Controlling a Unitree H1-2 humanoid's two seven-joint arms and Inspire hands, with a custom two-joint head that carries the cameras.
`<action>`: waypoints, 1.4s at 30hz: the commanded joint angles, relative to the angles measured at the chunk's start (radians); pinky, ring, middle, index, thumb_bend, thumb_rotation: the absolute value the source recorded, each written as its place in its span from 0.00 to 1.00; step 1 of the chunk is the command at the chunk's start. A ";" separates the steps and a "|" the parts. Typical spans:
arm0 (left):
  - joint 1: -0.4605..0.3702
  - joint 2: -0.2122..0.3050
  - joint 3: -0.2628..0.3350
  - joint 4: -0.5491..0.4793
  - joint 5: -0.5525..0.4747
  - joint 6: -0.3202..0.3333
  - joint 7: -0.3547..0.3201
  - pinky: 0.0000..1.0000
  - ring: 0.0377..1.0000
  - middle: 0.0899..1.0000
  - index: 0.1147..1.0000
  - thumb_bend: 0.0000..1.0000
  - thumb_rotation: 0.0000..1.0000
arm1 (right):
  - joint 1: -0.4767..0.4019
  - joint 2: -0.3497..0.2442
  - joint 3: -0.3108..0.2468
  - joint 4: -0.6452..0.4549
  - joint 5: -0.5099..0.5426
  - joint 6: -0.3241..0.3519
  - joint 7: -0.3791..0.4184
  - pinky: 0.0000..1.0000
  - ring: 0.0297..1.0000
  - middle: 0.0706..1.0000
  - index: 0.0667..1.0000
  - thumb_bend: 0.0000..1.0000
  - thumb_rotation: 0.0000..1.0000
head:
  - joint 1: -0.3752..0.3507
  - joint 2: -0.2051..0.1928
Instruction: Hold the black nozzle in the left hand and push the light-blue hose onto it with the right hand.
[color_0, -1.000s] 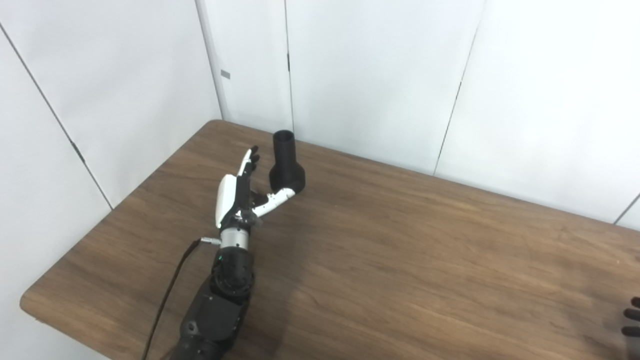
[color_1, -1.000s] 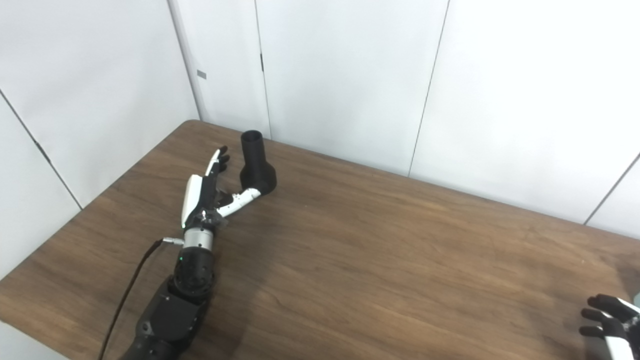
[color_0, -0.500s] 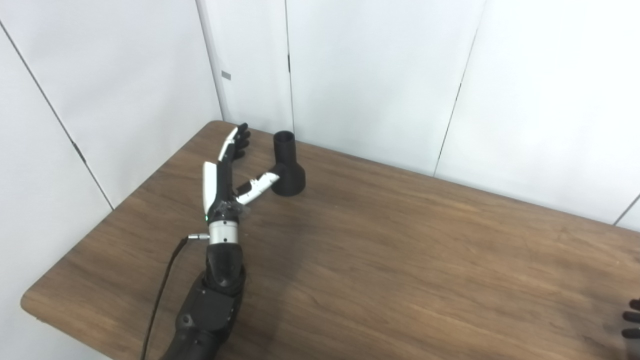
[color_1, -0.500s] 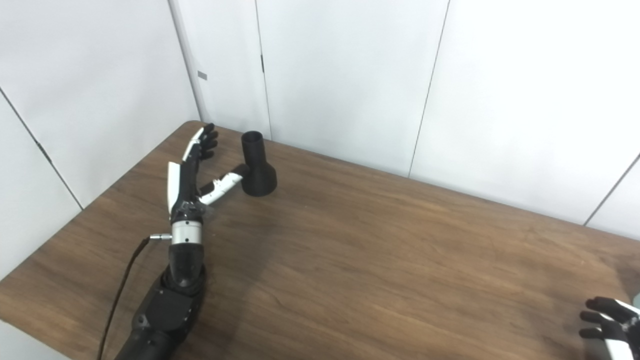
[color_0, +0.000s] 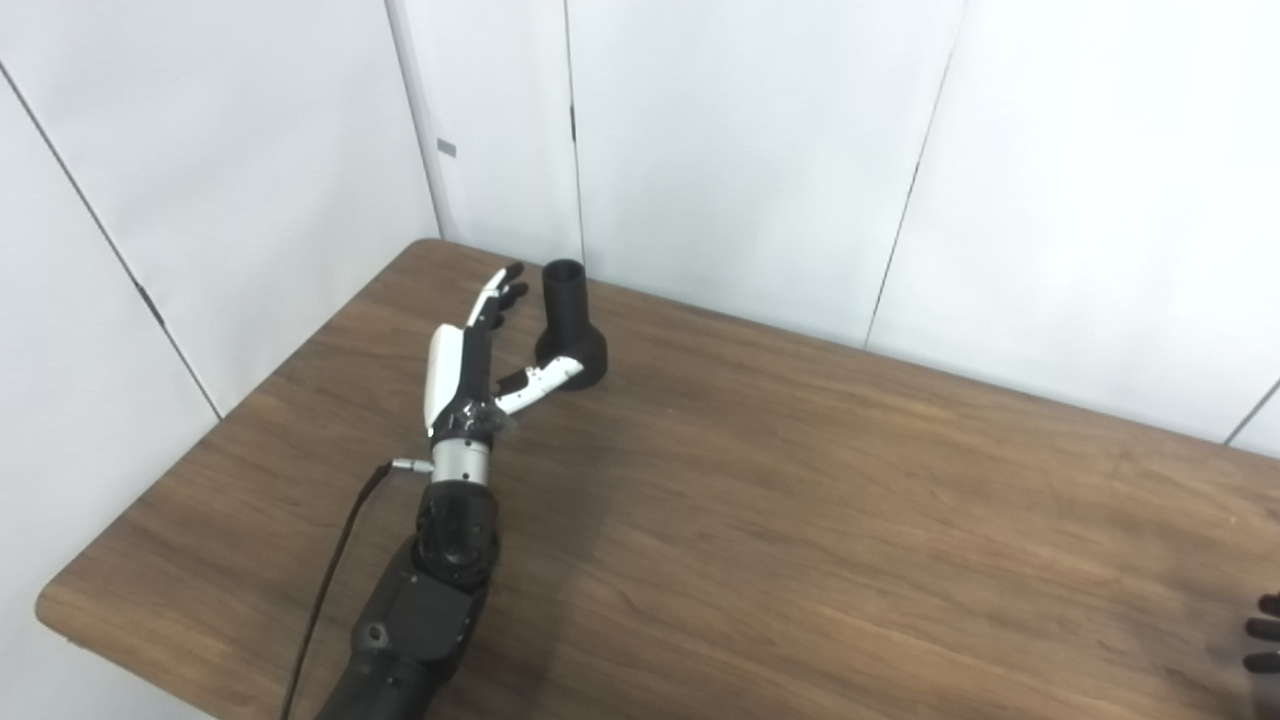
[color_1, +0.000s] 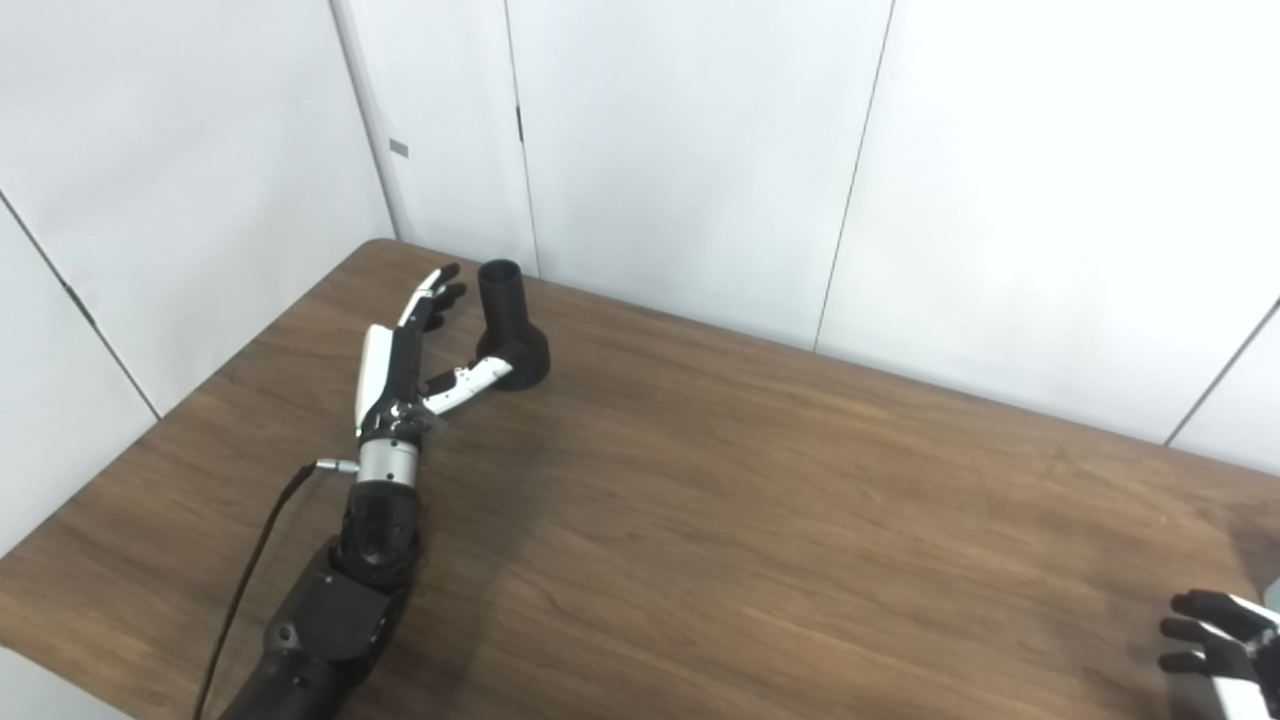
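The black nozzle (color_0: 571, 327) stands upright near the table's far left corner, narrow tube on top and wide base on the wood. My left hand (color_0: 470, 355) is open just left of it, fingers stretched toward the wall and the thumb reaching to the nozzle's base. It does not hold the nozzle. My right hand (color_1: 1215, 640) shows only in part at the bottom right edge, fingers curled and apart, nothing visible in it. A bit of the light-blue hose is in view at the right edge, by my right hand.
The brown wooden table (color_0: 800, 500) is backed by white wall panels (color_0: 750, 150) close behind the nozzle. A black cable (color_0: 335, 570) hangs along my left forearm. The table's left edge runs near my left arm.
My left hand swung out left and away from the nozzle, then came back beside it, thumb at the base again. The nozzle stays put. The camera shifted slightly.
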 joint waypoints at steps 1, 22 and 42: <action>0.034 0.018 -0.018 -0.003 0.042 0.045 -0.013 0.79 0.83 0.83 0.89 1.00 0.56 | 0.007 0.000 -0.005 0.004 0.005 -0.035 0.000 0.41 0.55 0.57 0.52 0.92 0.70 | 0.000 0.001; 0.017 0.045 -0.033 0.042 0.052 0.123 -0.020 0.75 0.81 0.82 0.86 1.00 0.56 | 0.014 0.000 -0.002 -0.008 -0.010 -0.040 -0.002 0.43 0.56 0.58 0.54 0.91 0.71 | -0.007 0.002; -0.029 0.100 -0.098 0.010 0.130 0.306 -0.115 0.72 0.82 0.84 0.86 1.00 0.48 | 0.023 0.003 0.000 -0.033 -0.003 -0.014 0.003 0.44 0.58 0.59 0.54 0.90 0.70 | -0.017 0.008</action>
